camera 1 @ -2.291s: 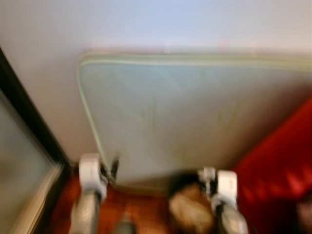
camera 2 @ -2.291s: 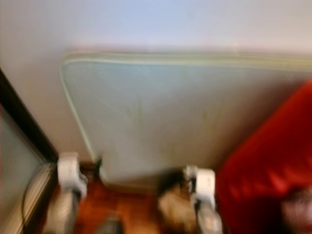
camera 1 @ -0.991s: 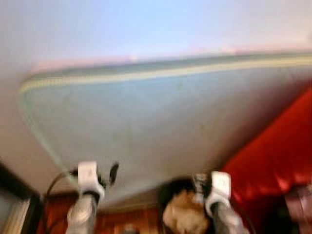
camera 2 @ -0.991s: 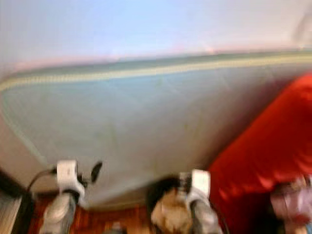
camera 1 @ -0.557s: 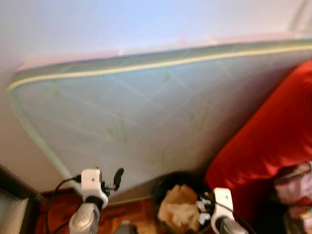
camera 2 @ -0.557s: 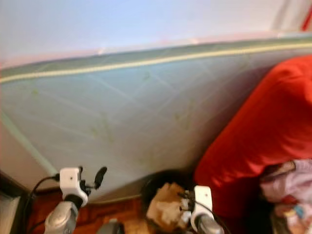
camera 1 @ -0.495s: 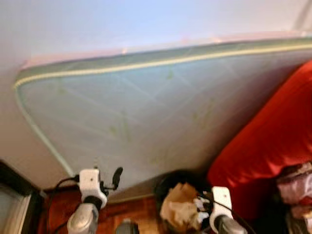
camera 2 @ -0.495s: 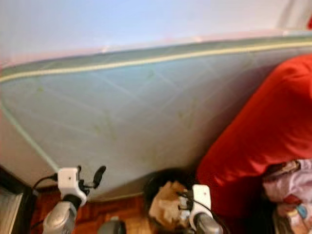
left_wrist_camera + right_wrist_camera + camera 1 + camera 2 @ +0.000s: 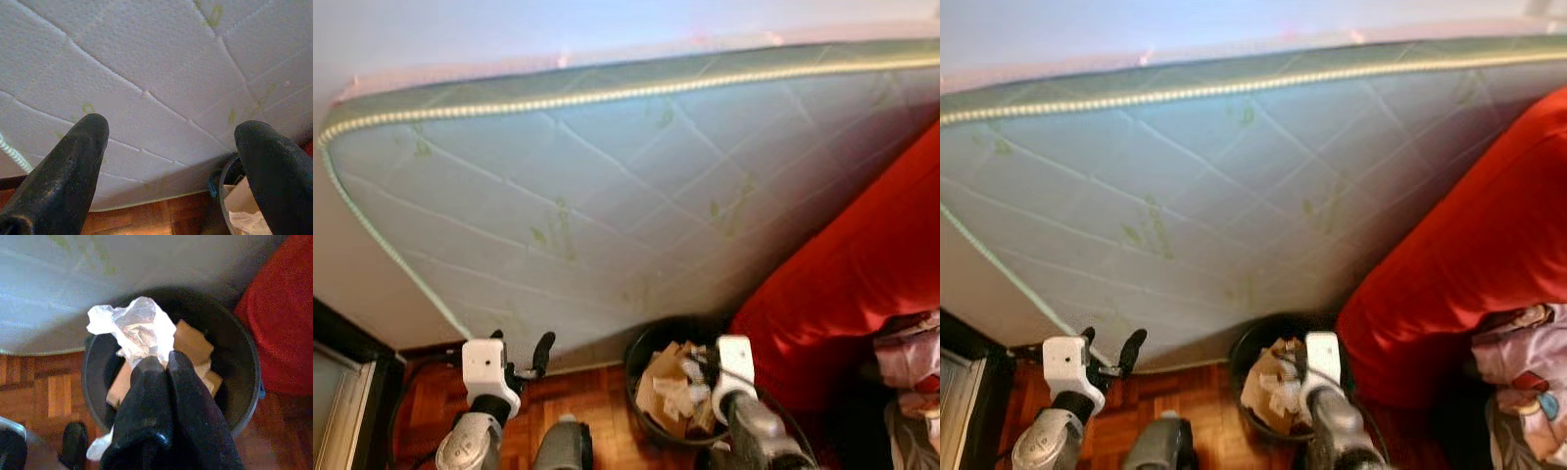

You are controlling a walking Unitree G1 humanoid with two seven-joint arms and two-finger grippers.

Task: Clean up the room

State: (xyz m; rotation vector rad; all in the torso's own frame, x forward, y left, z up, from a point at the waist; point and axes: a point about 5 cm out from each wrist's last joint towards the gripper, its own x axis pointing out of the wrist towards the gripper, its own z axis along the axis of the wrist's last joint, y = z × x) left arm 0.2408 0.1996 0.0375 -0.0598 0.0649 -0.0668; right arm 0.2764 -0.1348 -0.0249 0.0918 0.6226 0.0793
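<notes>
Right, the right gripper [image 9: 159,363] sits directly above the black bin [image 9: 244,382], its fingers pressed together and pinching a crumpled clear plastic wrapper [image 9: 134,330]. The bin stands on the parquet floor [image 9: 597,392], tucked against the foot of a pale quilted mattress [image 9: 607,196] leaning on the wall, with a red cushion [image 9: 862,284] just beside it. It already holds a good heap of brown cardboard scraps [image 9: 195,345], piled towards the rim.

Here's the worry: that wrapper is light and springy. Let go from here, it could settle on top of the cardboard, then slide or puff over the rim onto the floor. Thin film also tends to cling, so it may stick to a finger and come away with the arm instead of dropping. And the bin is crowded by mattress and cushion, so a sideways nudge of the arm could knock its rim and tip it.

The left gripper [image 9: 171,147] hangs off to the side, fingers spread wide and holding nothing, facing the mattress.
</notes>
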